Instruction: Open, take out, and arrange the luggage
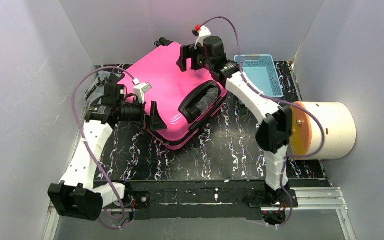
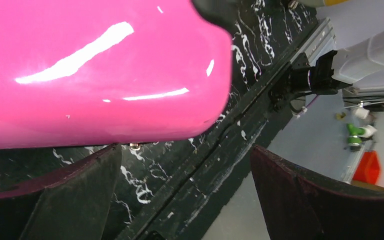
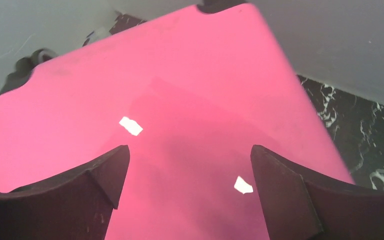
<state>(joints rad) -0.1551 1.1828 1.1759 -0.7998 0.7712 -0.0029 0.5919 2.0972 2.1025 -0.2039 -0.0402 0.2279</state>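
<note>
Left gripper point(image 1: 152, 116) first: jaws wide apart, nothing between them, moving by the 8 o'clock side of the luggage point(image 1: 172, 92). My left wrist camera adds what the overhead can't: the glossy pink shell sits just above one finger point(image 2: 65, 195), and the marbled table point(image 2: 180, 160) shows through the gap. I see the luggage lying flat and shut, skewed across the table's middle toward 11 o'clock, with its black handle point(image 1: 200, 102) facing 4 o'clock. Right gripper point(image 1: 184, 57) hovers over the case's 1 o'clock edge, jaws spread too, only pink beneath them in its wrist view. Blue basket point(image 1: 262, 75) sits at 1 o'clock, cream cylinder point(image 1: 330, 130) at 3 o'clock by the table's edge. Open room: bare table at 6 o'clock, while walls crowd 9 and 12.
</note>
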